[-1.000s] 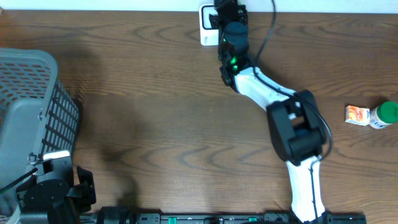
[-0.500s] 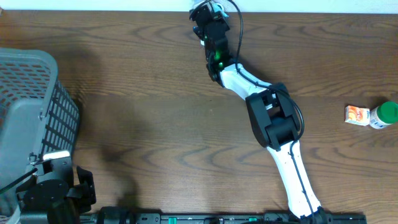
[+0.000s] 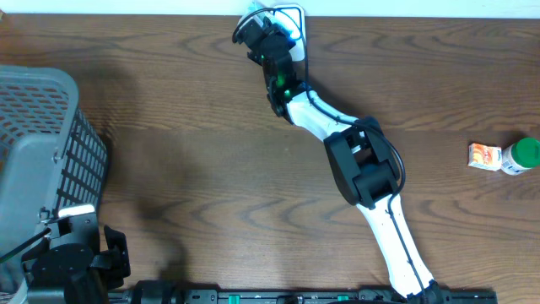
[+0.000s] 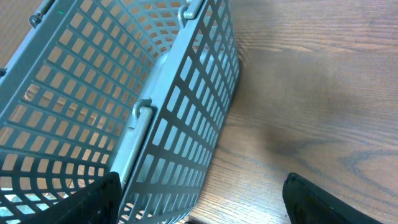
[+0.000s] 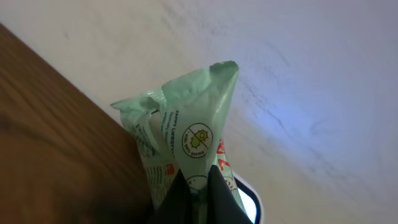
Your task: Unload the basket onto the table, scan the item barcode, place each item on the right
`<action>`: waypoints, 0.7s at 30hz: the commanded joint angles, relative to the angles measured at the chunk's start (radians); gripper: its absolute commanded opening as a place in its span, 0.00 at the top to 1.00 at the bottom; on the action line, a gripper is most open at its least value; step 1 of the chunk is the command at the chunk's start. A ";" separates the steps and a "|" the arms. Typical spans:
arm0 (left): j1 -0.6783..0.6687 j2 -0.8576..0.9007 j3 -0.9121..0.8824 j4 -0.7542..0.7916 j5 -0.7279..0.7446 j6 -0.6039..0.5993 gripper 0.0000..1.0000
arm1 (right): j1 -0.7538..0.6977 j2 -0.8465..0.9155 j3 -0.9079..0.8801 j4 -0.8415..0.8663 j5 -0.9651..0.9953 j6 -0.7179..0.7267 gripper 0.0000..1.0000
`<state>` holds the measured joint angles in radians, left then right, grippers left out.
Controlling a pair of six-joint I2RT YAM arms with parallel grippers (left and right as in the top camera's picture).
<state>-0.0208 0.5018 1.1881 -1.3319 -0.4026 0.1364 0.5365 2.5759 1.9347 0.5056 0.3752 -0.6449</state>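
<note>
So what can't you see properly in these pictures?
- Barcode: right wrist view shows the green packet only from its logo side; the right pincer covers its lower part.
- White device: cut off by that view's bottom edge; overhead, the right arm partly covers it.
- Green-capped bottle: cut by the overhead's right edge.
- Orange box: print too small overhead.

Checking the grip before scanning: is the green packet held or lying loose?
Held: in the right wrist view, the right pincer is shut on the lower end of the green packet, dark tips pinching it.
</note>
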 commanded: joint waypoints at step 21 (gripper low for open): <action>0.000 -0.003 0.006 0.000 -0.016 0.013 0.17 | -0.087 -0.488 -0.008 -1.117 0.173 -0.024 0.99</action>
<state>-0.0208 0.5018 1.1881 -1.3323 -0.4023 0.1364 0.5259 2.1216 1.9293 -0.5301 0.5556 -0.8177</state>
